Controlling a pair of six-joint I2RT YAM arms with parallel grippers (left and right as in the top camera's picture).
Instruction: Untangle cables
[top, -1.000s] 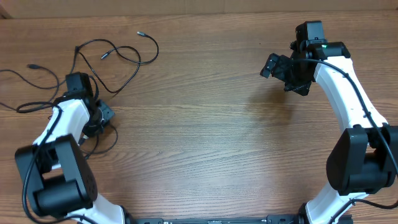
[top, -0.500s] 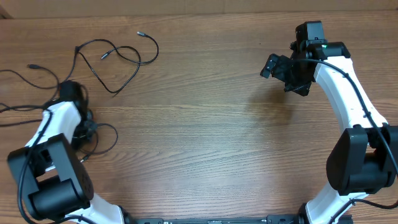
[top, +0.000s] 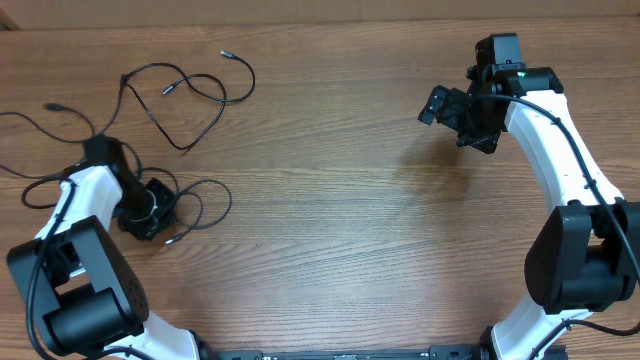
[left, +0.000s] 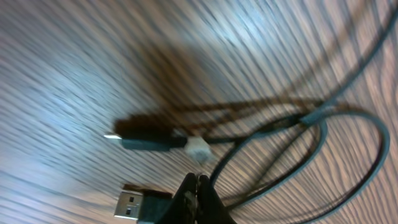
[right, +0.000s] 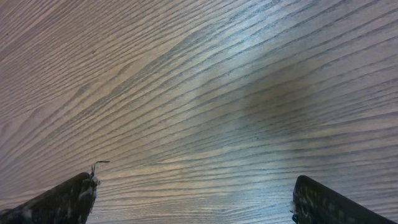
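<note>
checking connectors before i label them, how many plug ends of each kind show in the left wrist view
flat silver usb plug: 1
slim black plug: 1
total: 2

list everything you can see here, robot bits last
cables: several, exact count unclear, black, far-left part of the table, one loop beside the left gripper
USB plug: one, silver and black, next to the left gripper's fingers
table: one, brown wood, under everything
arms: two, white and black, one on each side
left gripper: one, black, shut on a cable, near left
right gripper: one, black, open, over bare wood far right
</note>
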